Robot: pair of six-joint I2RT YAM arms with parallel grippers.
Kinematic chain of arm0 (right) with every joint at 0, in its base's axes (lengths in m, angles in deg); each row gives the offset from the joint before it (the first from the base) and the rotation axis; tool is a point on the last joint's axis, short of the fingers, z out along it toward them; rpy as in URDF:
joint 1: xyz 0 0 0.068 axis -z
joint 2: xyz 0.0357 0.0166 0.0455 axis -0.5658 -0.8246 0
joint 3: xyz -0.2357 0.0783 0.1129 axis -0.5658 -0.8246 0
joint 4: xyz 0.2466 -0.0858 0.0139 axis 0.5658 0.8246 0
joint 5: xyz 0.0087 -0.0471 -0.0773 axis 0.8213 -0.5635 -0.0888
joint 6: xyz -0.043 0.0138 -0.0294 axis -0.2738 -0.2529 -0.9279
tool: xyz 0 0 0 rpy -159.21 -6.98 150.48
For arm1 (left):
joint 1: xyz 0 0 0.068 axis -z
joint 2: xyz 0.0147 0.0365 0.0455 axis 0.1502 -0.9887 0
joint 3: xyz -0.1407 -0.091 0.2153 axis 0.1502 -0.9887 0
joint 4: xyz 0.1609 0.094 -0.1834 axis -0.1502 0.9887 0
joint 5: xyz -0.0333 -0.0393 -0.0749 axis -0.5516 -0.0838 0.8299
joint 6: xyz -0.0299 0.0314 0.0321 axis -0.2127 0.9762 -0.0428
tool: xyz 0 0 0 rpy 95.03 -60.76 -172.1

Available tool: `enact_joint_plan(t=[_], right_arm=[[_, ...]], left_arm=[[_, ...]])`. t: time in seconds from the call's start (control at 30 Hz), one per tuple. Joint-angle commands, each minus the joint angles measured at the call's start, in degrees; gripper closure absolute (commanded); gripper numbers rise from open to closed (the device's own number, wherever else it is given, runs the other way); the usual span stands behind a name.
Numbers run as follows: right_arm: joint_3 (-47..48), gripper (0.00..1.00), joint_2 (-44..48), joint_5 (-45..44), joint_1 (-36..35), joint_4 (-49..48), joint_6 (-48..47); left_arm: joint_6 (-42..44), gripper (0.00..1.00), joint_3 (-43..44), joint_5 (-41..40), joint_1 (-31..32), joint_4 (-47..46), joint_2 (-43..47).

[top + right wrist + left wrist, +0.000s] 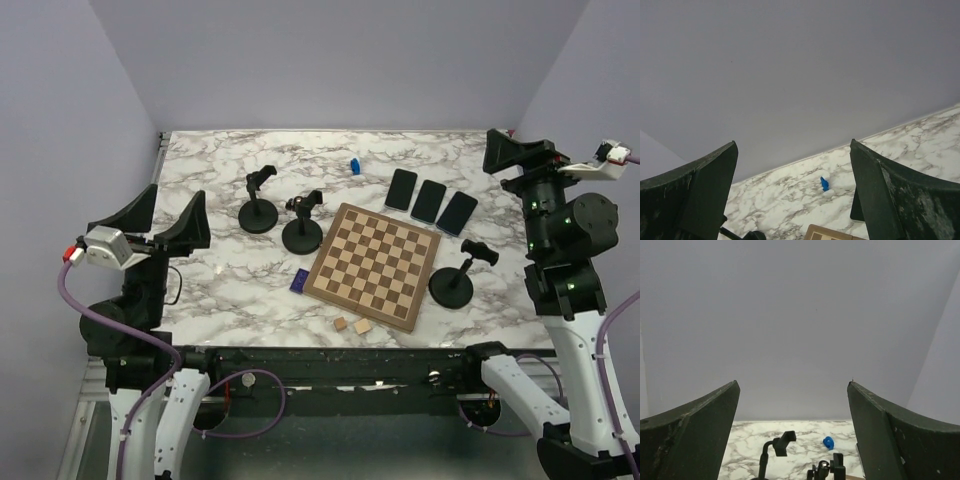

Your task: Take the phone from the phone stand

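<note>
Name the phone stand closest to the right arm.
The lone stand just right of the chessboard, at its right edge. The other two, the far-left stand and the middle stand, both sit left of the board.

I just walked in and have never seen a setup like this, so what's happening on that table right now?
Nothing is being handled right now. Both robot arms sit at the table's sides, with the left tool and right tool open, empty and raised. Three phones lie flat side by side next to a chessboard. Three black stands sit nearby, none holding a phone, so no phone is left to take off a stand.
</note>
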State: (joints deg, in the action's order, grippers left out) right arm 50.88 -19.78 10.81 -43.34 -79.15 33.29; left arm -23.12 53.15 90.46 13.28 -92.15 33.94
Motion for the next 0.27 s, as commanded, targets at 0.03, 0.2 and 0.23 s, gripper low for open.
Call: enact_joint_plan(t=[0.03, 0.2, 0.23], right_arm=[[-2.2, 0.0, 0.0, -4.8, 0.4, -2.1, 3.7], [-1.4, 0.0, -1.6, -8.3, 0.4, 0.3, 3.3], [-1.3, 0.0, -1.7, -8.4, 0.4, 0.3, 3.2]], left_arm=[[0.9, 0.03, 0.6, -2.6, 0.2, 5.3, 0.2], [1.2, 0.03, 1.0, -2.5, 0.2, 5.4, -0.2], [1.2, 0.03, 1.1, -2.5, 0.2, 5.3, -0.4]])
